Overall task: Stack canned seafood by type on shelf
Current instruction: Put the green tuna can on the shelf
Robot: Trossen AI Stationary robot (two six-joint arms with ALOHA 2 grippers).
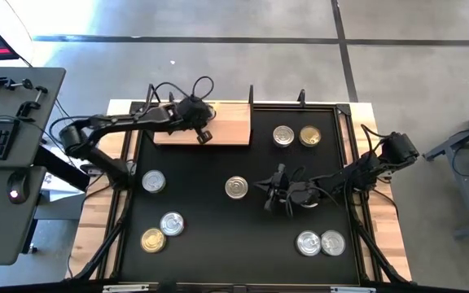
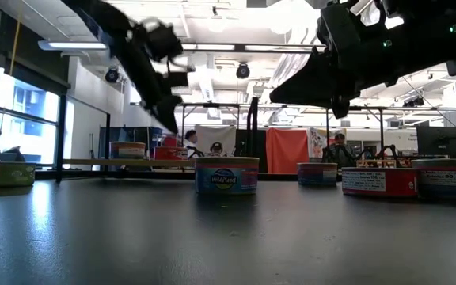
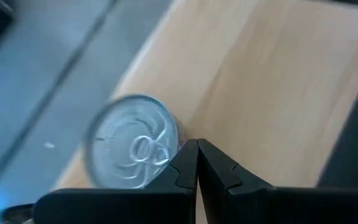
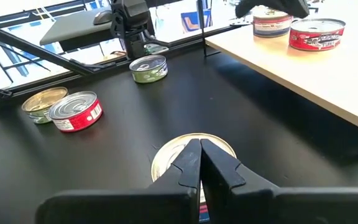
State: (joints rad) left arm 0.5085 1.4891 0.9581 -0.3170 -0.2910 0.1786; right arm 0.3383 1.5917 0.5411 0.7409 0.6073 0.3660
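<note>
2 grippers, both with fingers pressed together and holding nothing; left gripper (image 3: 197, 163) hangs over the wooden shelf (image 1: 226, 124), with 1 silver-lidded tin (image 3: 132, 149) just beside its fingertips near the board's edge. Right gripper (image 4: 199, 163) sits low over the black table (image 1: 218, 236), with 1 silver tin (image 1: 236, 188) directly ahead of its closed tips; 2 tins (image 1: 295, 136) lie beyond it near the shelf's end, 2 more (image 1: 320, 242) toward the table's near edge, and 3 (image 1: 159, 212) well apart on the left arm's side.
</note>
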